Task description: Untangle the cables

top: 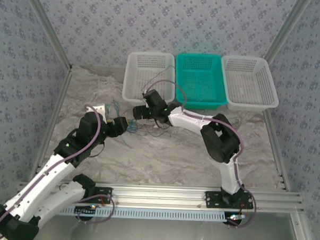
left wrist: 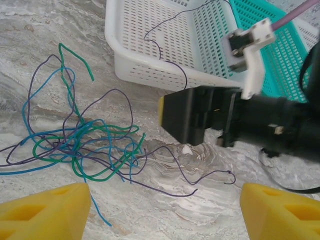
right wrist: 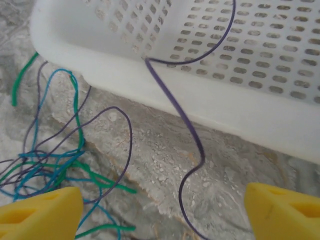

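Observation:
The cables lie in a loose tangle (left wrist: pixel 80 145) on the marbled cloth, just in front of the left white basket (left wrist: pixel 165 45). A green cable (left wrist: pixel 102 178) and a blue cable (left wrist: pixel 100 212) loop through the heap. The dark cable (right wrist: pixel 192 135) climbs the basket's wall into it, and its free end (left wrist: pixel 177 195) trails across the cloth. My left gripper (left wrist: pixel 162 215) is open, high over the cloth, with the tangle by its left finger. My right gripper (right wrist: pixel 162 215) hangs open beside the basket, the dark cable running down between its fingers untouched. Both grippers (top: pixel 129 125) (top: pixel 136 111) stand close together, facing each other.
A teal basket (top: pixel 179 78) sits in the middle of the back row and another white basket (top: pixel 273 88) is to its right. The right gripper's black body (left wrist: pixel 200 117) sits right in front of my left gripper. Patterned walls enclose the table.

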Motion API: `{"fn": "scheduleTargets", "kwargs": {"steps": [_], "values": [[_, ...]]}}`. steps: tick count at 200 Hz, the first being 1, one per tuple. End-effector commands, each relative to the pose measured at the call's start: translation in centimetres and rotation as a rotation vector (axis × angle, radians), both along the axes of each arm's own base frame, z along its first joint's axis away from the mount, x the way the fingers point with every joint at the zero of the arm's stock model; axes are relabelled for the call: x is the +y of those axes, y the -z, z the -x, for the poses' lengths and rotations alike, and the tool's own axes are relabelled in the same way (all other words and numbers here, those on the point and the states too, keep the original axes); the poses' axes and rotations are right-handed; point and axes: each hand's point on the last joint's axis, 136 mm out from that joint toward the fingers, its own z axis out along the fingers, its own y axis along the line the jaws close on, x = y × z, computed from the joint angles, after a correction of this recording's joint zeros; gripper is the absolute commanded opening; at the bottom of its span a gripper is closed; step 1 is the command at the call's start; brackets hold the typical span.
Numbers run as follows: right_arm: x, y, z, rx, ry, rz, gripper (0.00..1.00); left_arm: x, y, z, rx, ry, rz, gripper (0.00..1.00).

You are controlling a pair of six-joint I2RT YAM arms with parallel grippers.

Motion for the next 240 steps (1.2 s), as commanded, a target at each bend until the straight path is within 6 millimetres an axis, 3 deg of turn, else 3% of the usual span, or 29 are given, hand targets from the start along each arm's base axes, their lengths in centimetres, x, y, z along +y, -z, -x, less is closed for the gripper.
{"fn": "scheduleTargets", "kwargs": {"steps": [1, 36, 51, 69, 83, 126, 147, 175, 192, 225, 240], "values": [[0.9, 0.3, -1.8, -0.15, 0.049, -0.02, 0.74, 0.2, -0.7, 0.5, -0.016, -0.003, 0.008, 0.79], [0.6, 2.0, -1.9, -0.188, 0.065, 0.024, 0.58, 0.3, -0.7, 0.5, -0.02, -0.008, 0.012, 0.79], [0.5, 2.3, -1.7, -0.186, 0.058, 0.032, 0.43, 0.2, -0.6, 0.4, -0.02, -0.007, 0.02, 0.79], [0.4, 1.7, -1.2, -0.163, 0.03, 0.021, 0.17, 0.2, -0.6, 0.4, -0.018, -0.008, 0.021, 0.79], [0.3, -0.7, -0.5, -0.173, 0.014, -0.028, 0.0, 0.3, -0.7, 0.4, -0.02, -0.011, 0.02, 0.79], [-1.1, -13.2, 0.8, -0.361, -0.013, -0.156, 0.0, 0.4, -1.1, 0.4, -0.033, -0.016, 0.019, 0.79], [-1.3, -18.4, 0.1, -0.447, -0.019, -0.206, 0.0, 0.3, -1.3, 0.4, -0.038, -0.015, 0.031, 0.79], [-1.7, -21.4, -3.6, -0.515, 0.004, -0.208, 0.0, 0.2, -1.5, 0.6, -0.041, -0.008, 0.047, 0.79], [-0.6, -22.7, -5.8, -0.549, -0.019, -0.219, 0.0, 0.4, -1.6, 0.8, -0.044, -0.012, 0.05, 0.79], [2.9, -26.6, -7.0, -0.62, -0.104, -0.238, 0.0, 0.9, -2.0, 1.1, -0.048, -0.025, 0.044, 0.8], [3.7, -29.6, -7.3, -0.665, -0.122, -0.251, 0.0, 1.1, -2.1, 1.3, -0.05, -0.028, 0.038, 0.8]]}}
